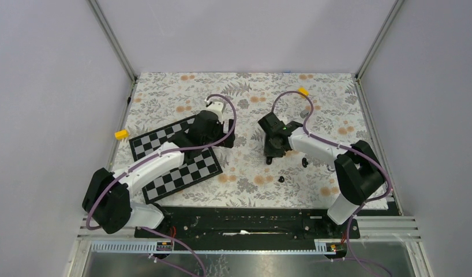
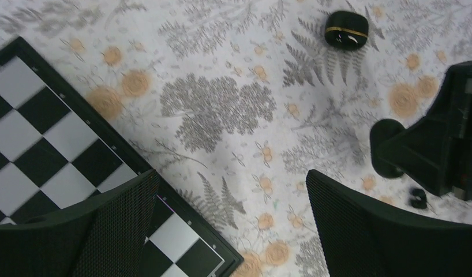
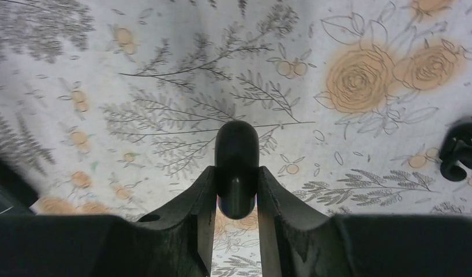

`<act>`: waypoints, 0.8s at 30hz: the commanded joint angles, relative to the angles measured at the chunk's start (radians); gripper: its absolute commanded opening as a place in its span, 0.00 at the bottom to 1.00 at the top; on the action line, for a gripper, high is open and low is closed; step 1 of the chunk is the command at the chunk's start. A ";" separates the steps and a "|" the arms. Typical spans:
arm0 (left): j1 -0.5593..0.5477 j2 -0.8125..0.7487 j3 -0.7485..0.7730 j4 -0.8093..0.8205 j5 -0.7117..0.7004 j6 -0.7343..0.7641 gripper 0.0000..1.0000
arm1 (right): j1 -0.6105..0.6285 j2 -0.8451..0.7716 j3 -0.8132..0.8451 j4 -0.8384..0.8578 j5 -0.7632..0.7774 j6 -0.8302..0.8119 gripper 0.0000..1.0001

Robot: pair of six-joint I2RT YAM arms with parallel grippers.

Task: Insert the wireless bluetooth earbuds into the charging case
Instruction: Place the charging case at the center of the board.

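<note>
Right wrist: right pincer [image 3: 236,173] part-closed on charging case [image 3: 236,144], edge-on; earbud [image 3: 461,151] near, beside pincer. Left pincer [image 2: 231,179] spread wide, empty. Risk: case twisting loose from narrow grip.

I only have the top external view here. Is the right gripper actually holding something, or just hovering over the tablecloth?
Observer: Holding. The right wrist view shows the right gripper shut on the charging case, pinched edge-on between both fingers.
Operator: And the left one, anything in it?
Observer: No. In the left wrist view the left gripper stands wide open, with only tablecloth and a chessboard edge below the gap.
Operator: Any earbud near the case?
Observer: The right wrist view shows one earbud on the tablecloth, right of the held case and apart from it.
</note>
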 commanded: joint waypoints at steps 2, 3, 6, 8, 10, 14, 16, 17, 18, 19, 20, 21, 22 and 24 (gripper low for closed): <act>0.068 -0.046 0.021 -0.061 0.166 -0.092 0.99 | 0.030 0.021 0.023 -0.086 0.174 0.089 0.00; 0.075 -0.048 0.020 -0.060 0.176 -0.097 0.99 | 0.030 0.021 0.016 -0.072 0.162 0.094 0.00; 0.089 -0.059 0.011 -0.053 0.178 -0.113 0.99 | 0.033 0.049 0.021 -0.065 0.142 0.124 0.00; 0.100 -0.060 0.001 -0.038 0.217 -0.122 0.99 | 0.033 0.063 0.022 -0.055 0.132 0.145 0.00; 0.104 -0.050 -0.004 -0.023 0.271 -0.125 0.99 | 0.034 0.076 0.024 -0.045 0.124 0.155 0.00; 0.104 -0.017 0.000 -0.020 0.298 -0.129 0.99 | 0.036 0.101 0.036 -0.048 0.134 0.163 0.00; 0.104 -0.013 0.002 -0.017 0.295 -0.127 0.99 | 0.035 0.108 0.038 -0.047 0.127 0.166 0.03; 0.104 -0.011 0.002 -0.016 0.294 -0.126 0.99 | 0.036 0.109 0.038 -0.045 0.121 0.166 0.06; 0.104 -0.011 0.002 -0.017 0.294 -0.124 0.99 | 0.036 0.110 0.039 -0.040 0.115 0.167 0.10; 0.104 -0.012 0.002 -0.017 0.293 -0.122 0.99 | 0.036 0.108 0.037 -0.036 0.106 0.167 0.15; 0.104 -0.013 0.002 -0.018 0.291 -0.120 0.99 | 0.036 0.109 0.036 -0.033 0.100 0.170 0.21; 0.104 -0.011 0.002 -0.018 0.290 -0.120 0.99 | 0.036 0.109 0.037 -0.030 0.095 0.170 0.27; 0.104 -0.011 0.002 -0.020 0.290 -0.120 0.99 | 0.036 0.108 0.039 -0.026 0.085 0.171 0.32; 0.104 -0.013 0.001 -0.021 0.289 -0.117 0.99 | 0.035 0.108 0.043 -0.019 0.073 0.168 0.38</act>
